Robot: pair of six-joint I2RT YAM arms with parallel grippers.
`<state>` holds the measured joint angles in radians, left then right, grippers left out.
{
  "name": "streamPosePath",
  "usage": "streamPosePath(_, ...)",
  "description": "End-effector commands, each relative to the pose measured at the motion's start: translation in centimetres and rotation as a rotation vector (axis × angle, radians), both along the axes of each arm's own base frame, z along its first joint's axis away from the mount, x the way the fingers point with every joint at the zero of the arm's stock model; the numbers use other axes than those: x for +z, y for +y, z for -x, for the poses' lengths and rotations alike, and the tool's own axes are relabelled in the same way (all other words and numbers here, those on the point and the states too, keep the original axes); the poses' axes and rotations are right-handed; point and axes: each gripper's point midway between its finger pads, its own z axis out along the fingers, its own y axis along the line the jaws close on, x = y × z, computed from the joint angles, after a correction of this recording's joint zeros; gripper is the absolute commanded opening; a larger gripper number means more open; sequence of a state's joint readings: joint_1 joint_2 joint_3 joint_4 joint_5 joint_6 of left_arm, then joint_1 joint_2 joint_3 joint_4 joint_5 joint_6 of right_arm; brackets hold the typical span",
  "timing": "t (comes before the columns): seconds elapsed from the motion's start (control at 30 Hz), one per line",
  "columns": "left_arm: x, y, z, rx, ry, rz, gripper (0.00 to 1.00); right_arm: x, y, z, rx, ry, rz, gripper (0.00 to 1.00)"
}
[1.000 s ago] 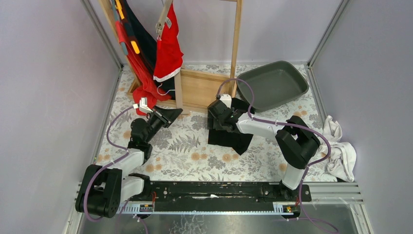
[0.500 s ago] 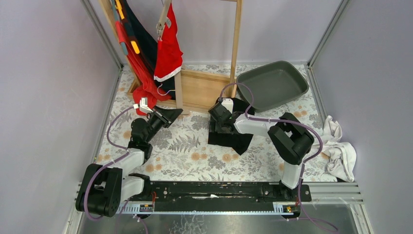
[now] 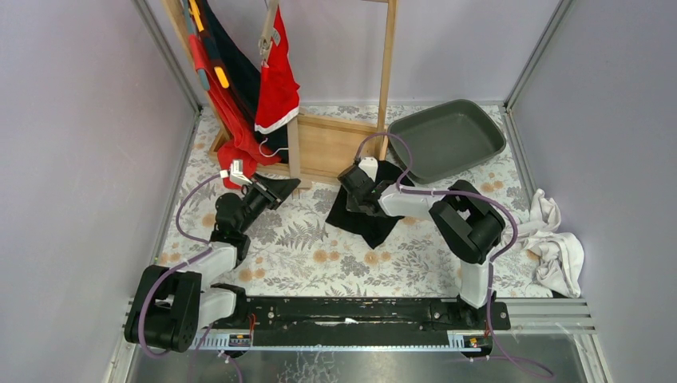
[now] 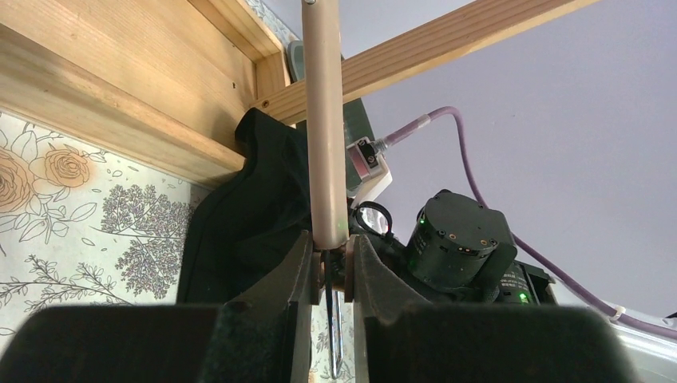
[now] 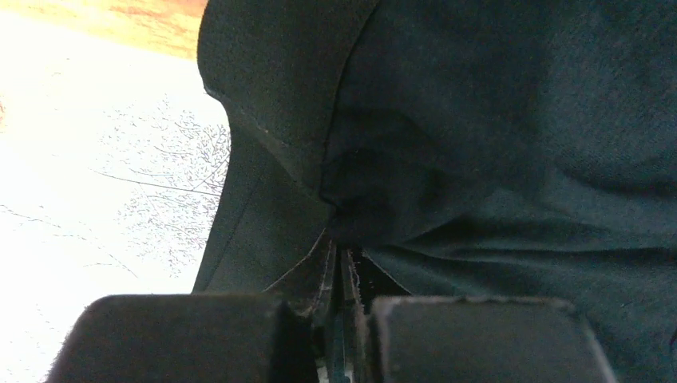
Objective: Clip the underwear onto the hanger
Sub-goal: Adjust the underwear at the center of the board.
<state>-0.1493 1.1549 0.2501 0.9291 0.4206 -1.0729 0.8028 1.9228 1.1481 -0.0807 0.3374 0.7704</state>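
Black underwear (image 3: 363, 217) lies mid-bench (image 3: 303, 239) toward far edge, against wooden frame (image 3: 331, 148). Soft, light, limp: likely droops, bunches. Best hold: hem or seam. Cloth fold pinched by narrow right fingers (image 5: 184, 335). Hanger (image 4: 326, 120) rod clamped in left fingers (image 4: 267, 299).

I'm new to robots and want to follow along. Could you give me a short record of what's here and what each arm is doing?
Left gripper: shut on a beige rod
Right gripper: shut on the black underwear
Wooden rack: red garments hang at its left
Grey tray: right of the rack
White cloth: crumpled, far right
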Motion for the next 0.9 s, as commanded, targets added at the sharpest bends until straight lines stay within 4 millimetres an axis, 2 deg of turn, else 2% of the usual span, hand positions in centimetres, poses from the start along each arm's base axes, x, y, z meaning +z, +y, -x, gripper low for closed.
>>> streamPosePath(0.0, 1.6, -0.1, 0.0, -0.011, -0.084, 0.0, 0.0, -3.3, -0.9, 1.5, 0.006, 0.083, 0.039, 0.01)
streamPosePath(0.13, 1.1, -0.1, -0.1, -0.011, -0.075, -0.008, 0.0, -1.6, -0.8, 1.4, 0.024, 0.009, -0.021, 0.0)
streamPosePath(0.23, 0.7, -0.1, 0.0, -0.017, -0.07, -0.009, 0.0, 1.4, -0.7, 1.4, 0.059, -0.104, -0.159, 0.0)
streamPosePath(0.3, 0.6, -0.4, 0.2, -0.034, -0.077, 0.002, 0.0, 2.8, -1.3, 1.9, 0.077, -0.164, -0.241, 0.0)
streamPosePath(0.33, 0.4, -0.5, 0.4, -0.049, -0.074, 0.01, 0.0, 4.5, -1.6, 1.6, 0.084, -0.215, -0.291, 0.0)
streamPosePath(0.43, 0.5, -1.4, 1.1, -0.111, -0.094, 0.049, 0.0, 7.3, -2.0, 1.3, 0.145, -0.3, -0.37, 0.0)
streamPosePath(0.57, 0.9, -2.6, 2.0, -0.203, -0.13, 0.129, 0.0, 9.5, -2.5, 1.1, 0.199, -0.385, -0.419, 0.0)
streamPosePath(0.63, 0.2, -3.2, 2.1, -0.247, -0.102, 0.159, 0.0, 10.2, -2.6, 1.0, 0.215, -0.409, -0.46, 0.0)
streamPosePath(0.73, -0.3, -3.5, 1.9, -0.239, -0.109, 0.134, 0.0, 11.7, -2.2, 0.8, 0.243, -0.446, -0.538, 0.0)
streamPosePath(0.87, 0.0, -3.4, 1.4, -0.216, -0.116, 0.13, 0.0, 13.5, -1.7, 0.1, 0.27, -0.481, -0.598, 0.0)
